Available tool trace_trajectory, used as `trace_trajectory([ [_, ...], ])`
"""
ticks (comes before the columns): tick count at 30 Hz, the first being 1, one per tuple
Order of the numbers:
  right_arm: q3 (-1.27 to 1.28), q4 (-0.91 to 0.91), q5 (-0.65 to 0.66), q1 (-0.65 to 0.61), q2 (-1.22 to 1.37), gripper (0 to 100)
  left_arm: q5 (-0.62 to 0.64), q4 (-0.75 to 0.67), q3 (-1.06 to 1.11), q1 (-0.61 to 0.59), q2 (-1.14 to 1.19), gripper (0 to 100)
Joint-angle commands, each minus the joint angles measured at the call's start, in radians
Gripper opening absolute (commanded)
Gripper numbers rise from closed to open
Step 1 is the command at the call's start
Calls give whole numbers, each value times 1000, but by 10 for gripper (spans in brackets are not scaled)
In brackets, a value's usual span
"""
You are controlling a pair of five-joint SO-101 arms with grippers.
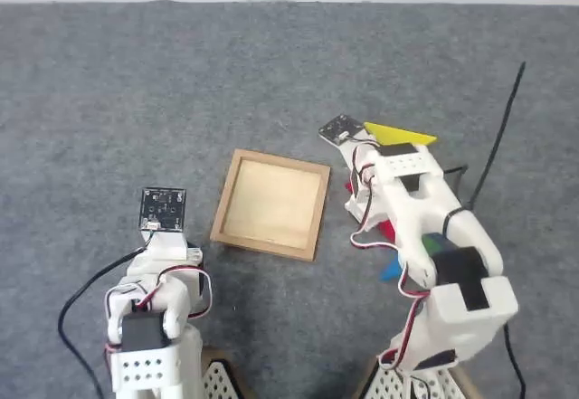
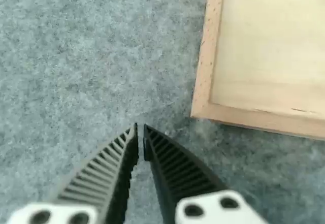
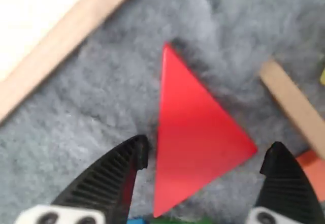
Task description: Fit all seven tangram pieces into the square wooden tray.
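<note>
Tray, high view: the square wooden tray [image 1: 271,204] is lying on the grey mat [image 1: 136,73] between the two arms, with no piece sitting in it.
Pieces, high view: the yellow triangle [image 1: 398,134] and the blue piece [image 1: 391,270] are lying by the right arm [image 1: 425,227], beside the tray and not inside it.
Left gripper, left wrist view: the left gripper [image 2: 140,132] is hanging clenched and empty over the mat, near the tray's rim [image 2: 205,56].
Right gripper, right wrist view: the right gripper [image 3: 208,153] is spreading wide around the red triangle [image 3: 195,137], grasping nothing. One fingertip is sitting just beside the triangle's long edge.
Added detail, right wrist view: it is giving the triangle's full outline, the jaw gap, a wooden strip [image 3: 292,107] and an orange piece [image 3: 316,169] nearby, where the high view has the arm lying over them.
Step in hand, judged: the right gripper is lining up on the red triangle. The grasp is likely going best with the jaws centred, lowered to the mat and closed across the edges, keeping clear of the strip.
</note>
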Motion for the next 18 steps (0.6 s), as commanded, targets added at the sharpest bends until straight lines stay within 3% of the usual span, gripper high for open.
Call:
trace_trajectory([
  [1,-72,10,15,13,27,351,17,5,-13,-5,-18,18],
  [10,-75,19,18,12,41,348,17,5,-13,-5,-18,18],
  [15,-71,21,46,10,38,210,17,5,-13,-5,-18,18],
  [18,-69,21,38,10,33,217,17,5,-13,-5,-18,18],
])
